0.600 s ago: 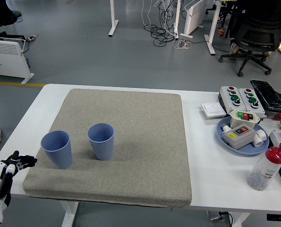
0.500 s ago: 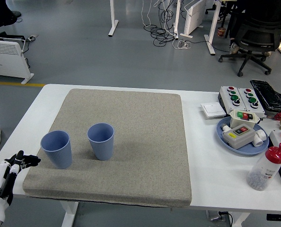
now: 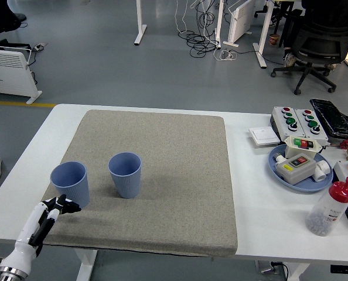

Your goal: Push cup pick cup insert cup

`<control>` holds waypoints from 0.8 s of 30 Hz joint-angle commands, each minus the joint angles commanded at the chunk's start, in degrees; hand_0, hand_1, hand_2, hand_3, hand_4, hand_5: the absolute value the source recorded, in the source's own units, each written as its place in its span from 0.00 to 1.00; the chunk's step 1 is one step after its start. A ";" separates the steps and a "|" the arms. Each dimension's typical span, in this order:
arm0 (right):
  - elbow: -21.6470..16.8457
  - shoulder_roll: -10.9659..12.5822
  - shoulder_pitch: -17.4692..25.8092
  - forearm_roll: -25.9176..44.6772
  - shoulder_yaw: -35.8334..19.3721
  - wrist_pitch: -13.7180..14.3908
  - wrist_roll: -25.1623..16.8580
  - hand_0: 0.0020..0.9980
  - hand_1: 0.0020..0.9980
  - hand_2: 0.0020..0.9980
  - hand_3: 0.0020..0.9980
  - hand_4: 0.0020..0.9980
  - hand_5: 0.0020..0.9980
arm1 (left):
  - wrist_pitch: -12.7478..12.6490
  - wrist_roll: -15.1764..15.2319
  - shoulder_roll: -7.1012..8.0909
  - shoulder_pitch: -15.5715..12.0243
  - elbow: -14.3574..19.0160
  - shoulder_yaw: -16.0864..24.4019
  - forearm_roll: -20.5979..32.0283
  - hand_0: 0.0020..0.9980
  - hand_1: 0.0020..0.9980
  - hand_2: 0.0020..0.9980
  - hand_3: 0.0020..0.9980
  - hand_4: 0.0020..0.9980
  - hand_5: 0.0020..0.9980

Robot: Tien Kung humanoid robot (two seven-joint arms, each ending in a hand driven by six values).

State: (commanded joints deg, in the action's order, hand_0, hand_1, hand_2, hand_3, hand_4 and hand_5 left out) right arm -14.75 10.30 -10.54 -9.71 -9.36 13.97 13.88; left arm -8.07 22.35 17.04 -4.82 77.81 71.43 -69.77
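Two blue ribbed cups stand upright on the grey mat (image 3: 162,170). The left cup (image 3: 70,184) is near the mat's left edge, and the right cup (image 3: 125,174) stands a short gap to its right. My left hand (image 3: 60,205) comes in from the lower left, its fingers stretched out and holding nothing. Its fingertips (image 3: 73,208) lie just below the left cup's base, close to it but apart. The right arm does not show.
At the right of the white table (image 3: 262,199) are a blue plate (image 3: 278,170) with switch boxes, button boxes (image 3: 297,120), a white square switch (image 3: 263,136) and a red-capped bottle (image 3: 331,208).
My left hand has moved right and slightly down from the table's left edge onto the mat, ending just under the left cup. The cups have not moved.
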 joint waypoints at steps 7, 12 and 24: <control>0.00 -0.03 -0.02 0.24 0.14 0.00 -0.05 0.69 0.62 0.64 0.55 0.09 0.48 | 0.01 -0.08 -0.02 2.12 -2.69 -1.30 -0.01 0.66 0.61 0.55 0.57 0.58 1.00; 0.01 -0.03 -0.04 0.33 0.20 0.00 -0.10 0.69 0.62 0.64 0.55 0.09 0.48 | -0.07 -0.16 -0.04 3.66 -4.55 -1.82 -0.11 0.67 0.61 0.55 0.58 0.59 1.00; 0.01 -0.19 0.03 0.29 0.13 0.01 -0.04 0.69 0.62 0.63 0.55 0.09 0.48 | -0.35 0.63 -0.39 7.66 -8.67 -3.26 0.41 0.68 0.62 0.55 0.59 0.59 1.00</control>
State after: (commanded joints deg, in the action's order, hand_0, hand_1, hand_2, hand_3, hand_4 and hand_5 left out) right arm -14.74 10.11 -10.51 -9.42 -9.23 13.98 13.84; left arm -8.42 22.99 16.65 2.84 69.14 68.17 -69.35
